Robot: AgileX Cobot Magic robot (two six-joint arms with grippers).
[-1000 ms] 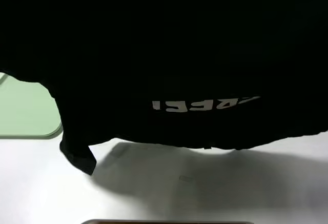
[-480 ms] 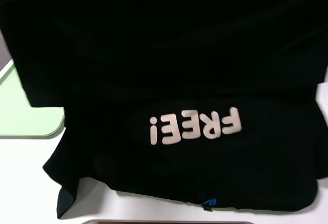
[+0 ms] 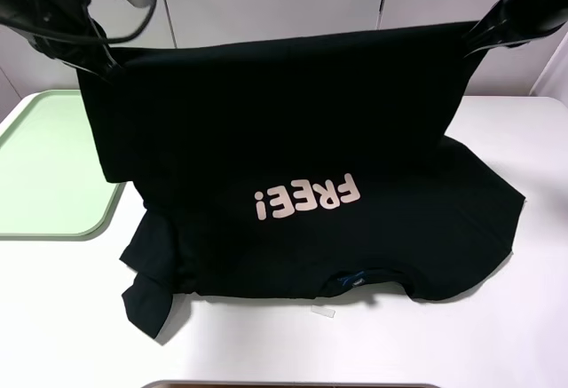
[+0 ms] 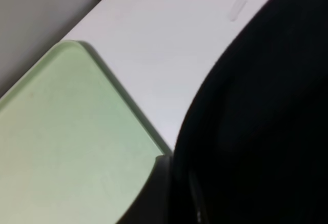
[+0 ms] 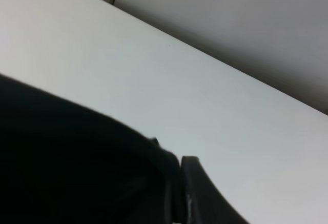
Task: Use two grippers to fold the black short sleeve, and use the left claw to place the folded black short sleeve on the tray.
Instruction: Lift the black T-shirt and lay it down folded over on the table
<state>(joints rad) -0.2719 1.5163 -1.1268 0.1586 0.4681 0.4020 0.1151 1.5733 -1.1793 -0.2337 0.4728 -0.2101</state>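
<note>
Black jointed metal-jawed left gripper (image 3: 91,64) hangs raised far left, right gripper (image 3: 473,38) far right, both clamped on the black cloth T-shirt (image 3: 284,122).

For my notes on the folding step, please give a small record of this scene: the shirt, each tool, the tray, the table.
shirt: black short sleeve, far edge lifted, near part lying on the table
print: white "FREE!", upside down in the high view
left tool: shut on the far left corner
right tool: shut on the far right corner
tray: mint green, left of the shirt, nothing on it
tape strip: on the table by the shirt's near edge
</note>
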